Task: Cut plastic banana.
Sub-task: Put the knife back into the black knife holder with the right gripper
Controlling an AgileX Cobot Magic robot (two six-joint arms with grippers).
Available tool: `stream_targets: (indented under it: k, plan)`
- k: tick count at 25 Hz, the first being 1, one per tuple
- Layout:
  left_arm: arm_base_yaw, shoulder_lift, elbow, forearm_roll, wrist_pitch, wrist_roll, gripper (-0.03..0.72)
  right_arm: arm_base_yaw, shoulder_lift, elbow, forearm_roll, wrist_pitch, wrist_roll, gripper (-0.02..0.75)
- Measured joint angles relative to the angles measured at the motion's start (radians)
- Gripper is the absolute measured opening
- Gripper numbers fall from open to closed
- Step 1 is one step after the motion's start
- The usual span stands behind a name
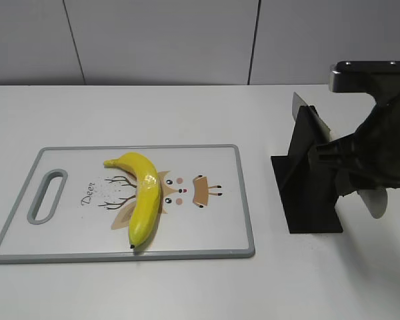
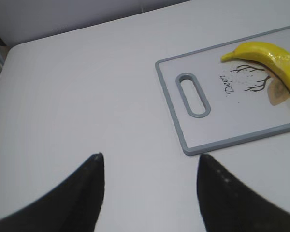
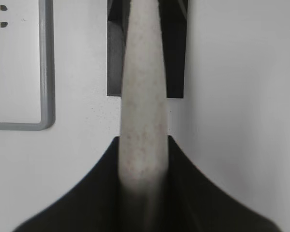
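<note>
Banana not cut yet. The plastic banana (image 1: 141,197) is lying whole on the cutting board (image 1: 213,233), roughly mid-board over the deer print, curved, 1 tip pointing at the board's near edge and the other toward the handle slot (image 1: 47,195). No cut line showing, both dark tips intact.

Right gripper (image 3: 142,164) is pinching the knife handle (image 3: 140,111), speckled off-white, both fingers pressed against it. In the exterior view the blade (image 1: 311,119) is sitting in or right at the black knife stand (image 1: 310,180), right of the board and clear of it. Can't tell if the knife is fully free of the stand.

Left gripper (image 2: 150,186) is hanging with fingers spread, holding nothing, over bare table (image 2: 87,96) off the board's handle end, well apart from the banana.

Judgement: early stage, knife grasp being made, 0 cuts. Remaining: bring the knife across to the board, probably steady the banana with the left, press through.
</note>
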Motion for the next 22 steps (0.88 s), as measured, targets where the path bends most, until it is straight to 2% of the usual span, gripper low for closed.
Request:
stream_targets:
  k: [7,9,13,15,17,19,22]
  plan:
    - [0.184,0.000,0.000,0.005,-0.001,0.000,0.546,0.000,0.039,0.000,0.000,-0.047,0.011,0.162]
    - [0.229,0.000,0.000,0.006,-0.002,0.000,0.534,0.000,0.039,0.000,0.000,-0.072,0.012,0.190]
    - [0.282,0.000,0.000,0.007,-0.002,0.000,0.514,0.000,0.039,0.000,-0.001,-0.098,0.012,0.389]
    - [0.287,0.000,0.000,0.007,-0.002,0.000,0.502,0.000,0.039,0.000,-0.004,-0.097,0.004,0.501]
    - [0.290,0.000,0.000,0.007,-0.002,0.000,0.486,0.000,0.037,0.000,-0.004,-0.095,-0.026,0.581]
    - [0.290,0.000,0.000,0.007,-0.002,0.000,0.468,0.000,0.019,0.000,0.014,-0.085,-0.095,0.622]
    - [0.290,0.000,0.000,0.007,-0.002,0.000,0.449,0.000,-0.066,0.000,0.072,-0.072,-0.236,0.637]
